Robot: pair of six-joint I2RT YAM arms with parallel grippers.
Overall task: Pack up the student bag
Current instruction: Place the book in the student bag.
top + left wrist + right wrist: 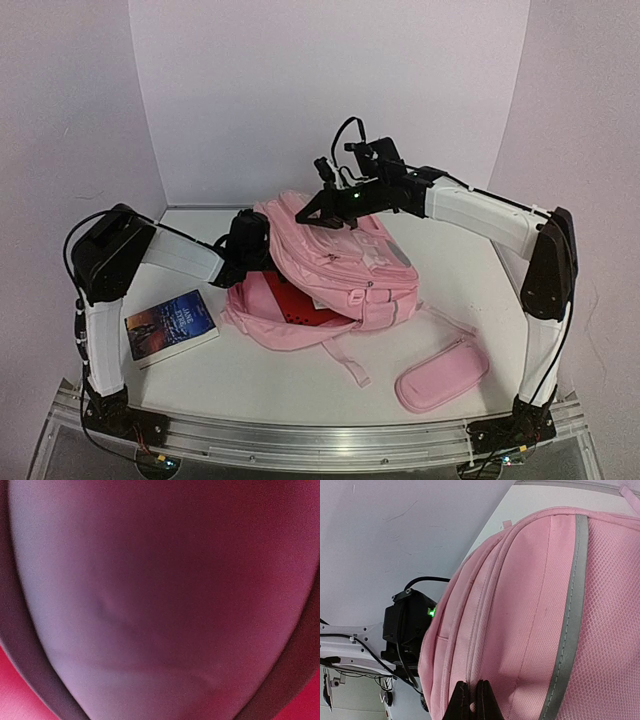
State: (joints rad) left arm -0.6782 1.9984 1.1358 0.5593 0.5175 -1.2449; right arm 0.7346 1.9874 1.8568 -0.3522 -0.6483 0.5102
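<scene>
The student bag (pixel 345 265), a large pink backpack with grey stripes, lies in the middle of the table with its main flap lifted. Something red (pixel 297 306) shows in the open mouth. My right gripper (pixel 318 213) is shut on the bag's fabric by the zip seam; in the right wrist view its fingertips (pixel 470 702) pinch the pink cloth (pixel 530 620). My left gripper (pixel 250 248) reaches into the bag's opening from the left, with its fingers hidden under the flap. The left wrist view shows only blurred purple and red lining (pixel 160 600).
A book with a dark picture cover (pixel 170 325) lies at the front left. A small oblong pink pencil case (pixel 442 375) lies at the front right. A shoulder strap (pixel 345 360) trails toward the front. White walls close in behind and at both sides.
</scene>
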